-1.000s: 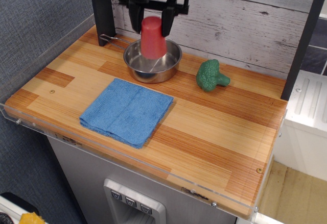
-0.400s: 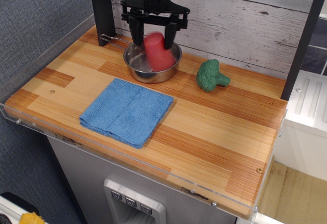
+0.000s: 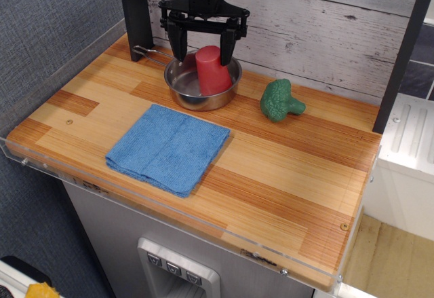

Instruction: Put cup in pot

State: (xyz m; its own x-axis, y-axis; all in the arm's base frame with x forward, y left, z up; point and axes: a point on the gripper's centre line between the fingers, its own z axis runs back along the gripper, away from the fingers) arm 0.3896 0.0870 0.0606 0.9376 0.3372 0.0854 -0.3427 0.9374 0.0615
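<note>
the wooden counter (image 3: 285, 169) runs from the back left corner to the front right, with a clear plastic edge along its front. behind it stands a whitewashed plank wall (image 3: 325, 20) and a dark post (image 3: 134, 6) at the back left. a blue cloth (image 3: 169, 147), folded flat, lies on the left half of the counter, nearer the front than the other things. the pot (image 3: 183, 89), round and shiny, sits at the back of the counter just behind the cloth, its thin wire handle reaching toward the left near the post. the gripper (image 3: 205, 52) hangs over the pot, black, its fingers spread wide, one on each side of the cup and the right one against its wall as far as can be seen. the cup (image 3: 213, 71), red and upside down with its narrow end up, stands inside the pot, toward the pot's right side, leaning slightly. a green broccoli toy (image 3: 279, 100) lies on the counter to the right of the pot, well apart from it.
</note>
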